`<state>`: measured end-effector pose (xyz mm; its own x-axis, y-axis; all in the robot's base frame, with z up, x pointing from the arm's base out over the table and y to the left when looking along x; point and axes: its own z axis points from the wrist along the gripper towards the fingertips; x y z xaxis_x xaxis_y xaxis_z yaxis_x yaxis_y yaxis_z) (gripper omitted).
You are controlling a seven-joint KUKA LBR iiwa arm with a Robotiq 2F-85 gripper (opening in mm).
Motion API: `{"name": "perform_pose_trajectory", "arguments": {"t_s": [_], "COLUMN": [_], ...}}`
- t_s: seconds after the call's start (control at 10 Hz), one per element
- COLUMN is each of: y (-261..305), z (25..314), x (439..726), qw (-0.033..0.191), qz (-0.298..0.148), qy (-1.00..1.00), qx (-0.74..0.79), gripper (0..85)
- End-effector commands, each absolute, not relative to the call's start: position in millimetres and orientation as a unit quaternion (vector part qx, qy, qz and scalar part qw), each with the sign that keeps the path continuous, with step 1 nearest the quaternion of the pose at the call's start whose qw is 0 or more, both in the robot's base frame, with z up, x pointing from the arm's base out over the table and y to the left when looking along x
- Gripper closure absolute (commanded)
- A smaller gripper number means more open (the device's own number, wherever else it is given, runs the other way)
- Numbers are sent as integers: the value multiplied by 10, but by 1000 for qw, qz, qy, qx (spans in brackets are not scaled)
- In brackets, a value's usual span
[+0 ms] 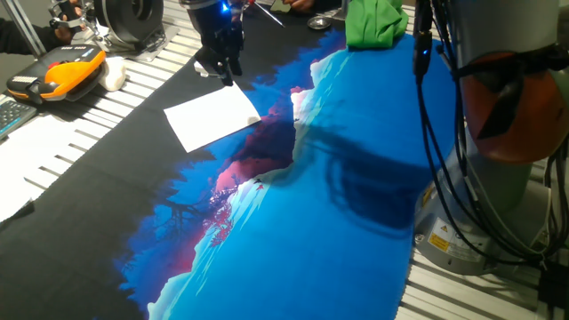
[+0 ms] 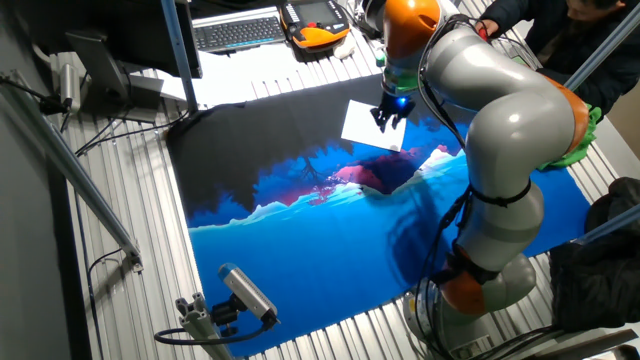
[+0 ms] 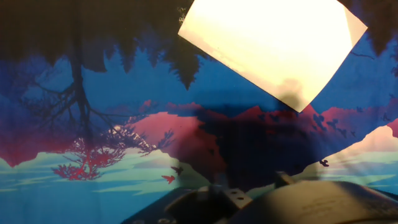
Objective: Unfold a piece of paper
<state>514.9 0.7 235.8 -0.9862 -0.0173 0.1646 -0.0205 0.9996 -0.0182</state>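
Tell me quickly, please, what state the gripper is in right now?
Gripper: above the far edge of the piece of paper, holding nothing; partly open.

Honestly nothing readable here. The small yellow-and-white warning sticker (image 1: 439, 242) on the grey robot base has print way too tiny to make out, and the faint lines of print on the grey gripper body (image 3: 323, 200) in the hand view are just blur.
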Motion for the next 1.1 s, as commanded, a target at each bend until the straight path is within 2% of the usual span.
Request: {"name": "perform_pose_trajectory", "arguments": {"t_s": [0.0, 1.0], "y": [7, 6], "z": [2358, 2358], "x": [5149, 5147], "qw": [82, 79], "qz": [10, 9], "qy": [-997, -997], "qx": [9, 5], "gripper": [850, 850]}}
